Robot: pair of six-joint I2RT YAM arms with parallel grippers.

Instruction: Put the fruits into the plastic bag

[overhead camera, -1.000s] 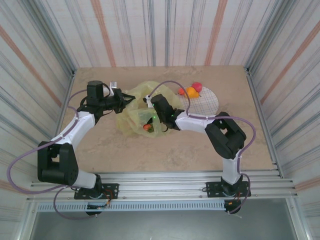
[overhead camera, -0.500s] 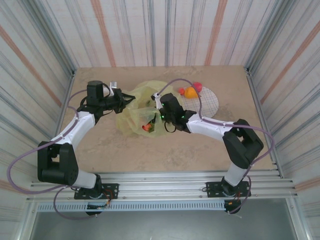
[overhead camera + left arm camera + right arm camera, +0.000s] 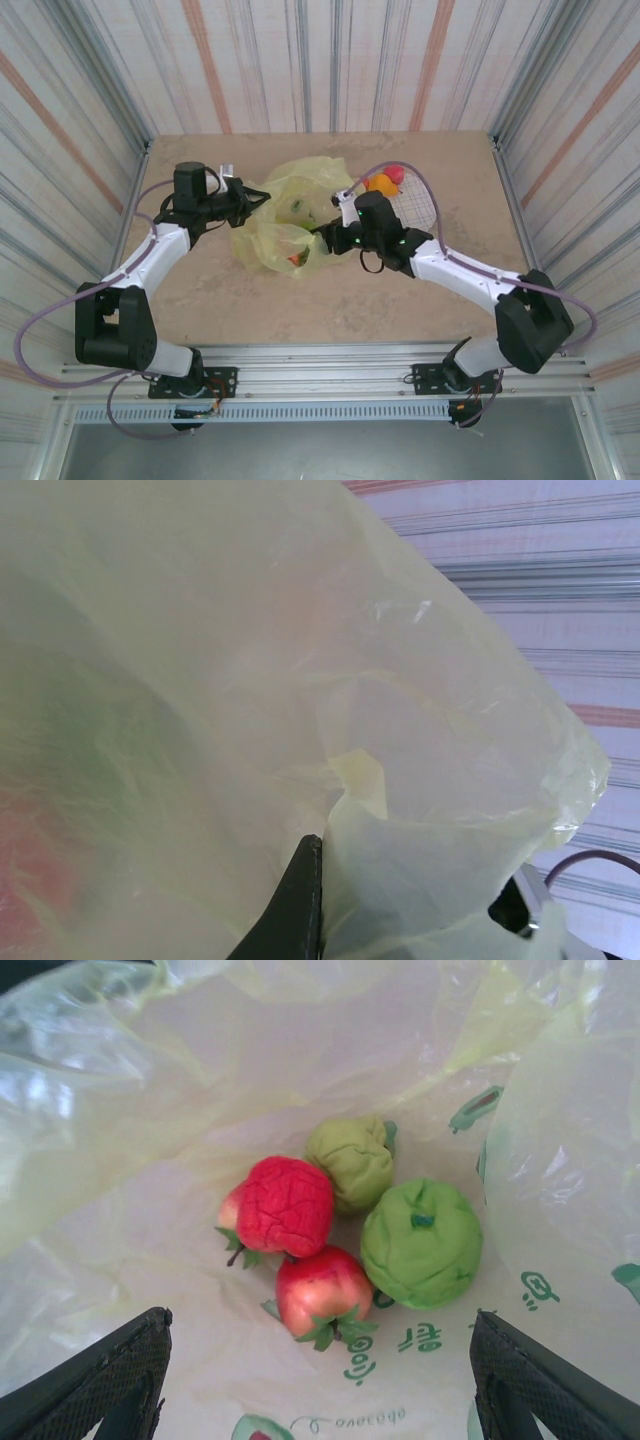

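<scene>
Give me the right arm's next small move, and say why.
Probably swing the right gripper across to the plate for the orange fruit: its jaws stand open and empty over the plastic bag, five fruits already lie inside, and the left gripper pinches the bag's edge.

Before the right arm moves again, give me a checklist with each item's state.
1. Left gripper shut on the plastic bag edge: ok.
2. Right gripper open and empty: ok.
3. Bag mouth open toward the right gripper: ok.
4. Five fruits, three red and two green, lying inside the bag: ok.
5. Plate emptied: not ok; an orange fruit and a red fruit sit at its far edge.
6. Further fruit hidden behind the right arm: cannot tell.
</scene>
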